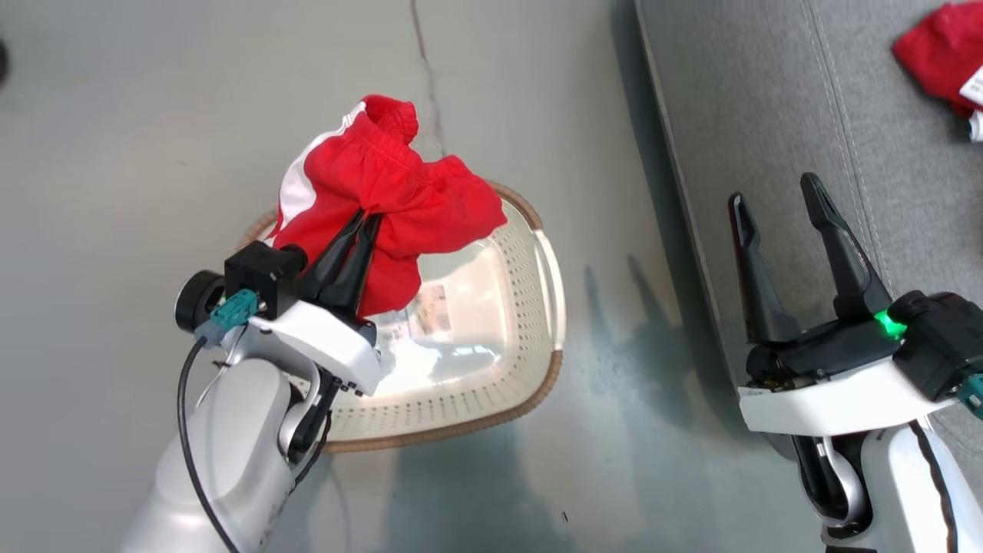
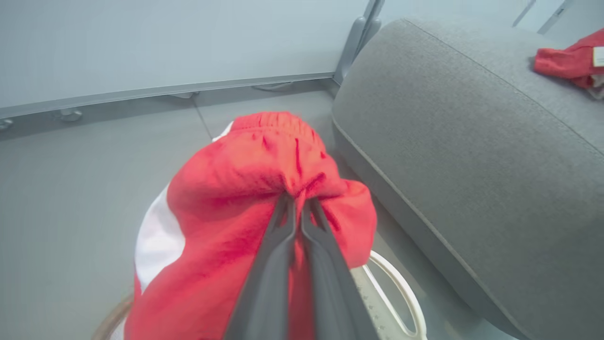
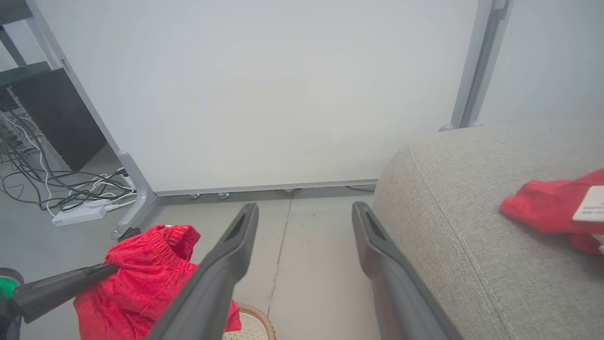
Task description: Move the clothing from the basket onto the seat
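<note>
My left gripper (image 1: pixel 367 217) is shut on a red garment with a white stripe (image 1: pixel 384 180), holding it lifted above the cream perforated basket (image 1: pixel 530 307) on the floor. In the left wrist view the closed fingers (image 2: pixel 283 226) pinch the bunched red fabric (image 2: pixel 245 189), and the basket's white handle (image 2: pixel 401 293) shows below. My right gripper (image 1: pixel 776 192) stands open and empty over the edge of the grey seat (image 1: pixel 768 100). A second red garment (image 1: pixel 941 54) lies on the seat at the far right, also seen as red cloth (image 3: pixel 547 208) in the right wrist view.
The basket's base with its label (image 1: pixel 430 307) is bare. Grey floor (image 1: pixel 153 115) lies left of and beyond the basket. A white partition panel (image 3: pixel 259 94) with a grey foot stands behind, with cables and a power strip (image 3: pixel 78 215) at its left.
</note>
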Robot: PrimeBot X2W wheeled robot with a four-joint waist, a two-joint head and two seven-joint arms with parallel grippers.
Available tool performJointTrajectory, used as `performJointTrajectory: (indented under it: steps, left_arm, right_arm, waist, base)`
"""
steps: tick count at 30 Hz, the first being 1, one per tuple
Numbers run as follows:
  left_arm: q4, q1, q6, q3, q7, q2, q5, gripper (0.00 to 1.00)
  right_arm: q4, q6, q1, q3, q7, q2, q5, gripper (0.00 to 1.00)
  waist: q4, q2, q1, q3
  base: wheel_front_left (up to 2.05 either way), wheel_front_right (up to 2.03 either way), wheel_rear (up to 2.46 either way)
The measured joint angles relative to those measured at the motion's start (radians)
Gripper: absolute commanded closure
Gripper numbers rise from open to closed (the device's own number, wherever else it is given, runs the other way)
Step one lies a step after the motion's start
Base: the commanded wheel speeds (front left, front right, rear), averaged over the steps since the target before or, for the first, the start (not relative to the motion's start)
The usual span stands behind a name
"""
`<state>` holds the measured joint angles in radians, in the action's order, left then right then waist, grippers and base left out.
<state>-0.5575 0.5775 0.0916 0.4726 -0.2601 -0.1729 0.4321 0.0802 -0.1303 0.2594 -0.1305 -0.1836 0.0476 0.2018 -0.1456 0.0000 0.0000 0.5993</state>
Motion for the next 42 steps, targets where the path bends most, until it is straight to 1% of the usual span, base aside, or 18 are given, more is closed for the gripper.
performJointTrajectory:
  steps: [2,3,11,20,29,42]
  left_arm:
    - [0.044,-0.032,-0.007,-0.017,0.000,-0.001,0.000,1.00]
    - [0.044,-0.032,-0.007,-0.017,0.000,-0.001,0.000,1.00]
    - [0.222,-0.131,-0.023,-0.081,0.000,-0.003,-0.011,1.00]
    - [0.389,-0.209,-0.024,-0.153,0.000,0.004,-0.017,1.00]
    - [0.457,-0.304,-0.023,-0.186,0.000,0.026,-0.036,1.00]
    - [0.502,-0.459,-0.028,-0.173,0.001,0.033,-0.048,1.00]
  right_arm:
    - [-0.001,0.000,-0.010,0.010,0.012,0.000,-0.010,0.00]
    - [-0.001,0.000,-0.010,0.010,0.012,0.000,-0.010,0.00]
    - [0.001,0.000,-0.064,0.041,0.052,0.000,-0.017,0.00]
    - [0.001,0.000,-0.123,0.044,0.092,0.000,-0.022,0.00]
    - [0.001,0.000,-0.194,0.042,0.123,0.000,-0.014,0.00]
    - [0.014,0.000,-0.291,0.041,0.156,0.000,0.009,0.00]
  waist:
    - [0.016,0.0000,0.0000,-0.031]
    - [0.016,0.0000,0.0000,-0.031]
    - [0.061,0.0000,0.0000,-0.156]
    - [0.092,0.0000,-0.0001,-0.288]
    - [0.101,0.0000,-0.0001,-0.416]
    - [0.103,0.0000,-0.0001,-0.548]
  base:
    - [0.00,0.00,0.00]
    - [0.00,0.00,0.00]
    - [0.00,0.00,0.00]
    - [0.00,0.00,0.00]
    - [0.00,0.00,0.00]
    - [0.00,0.00,0.00]
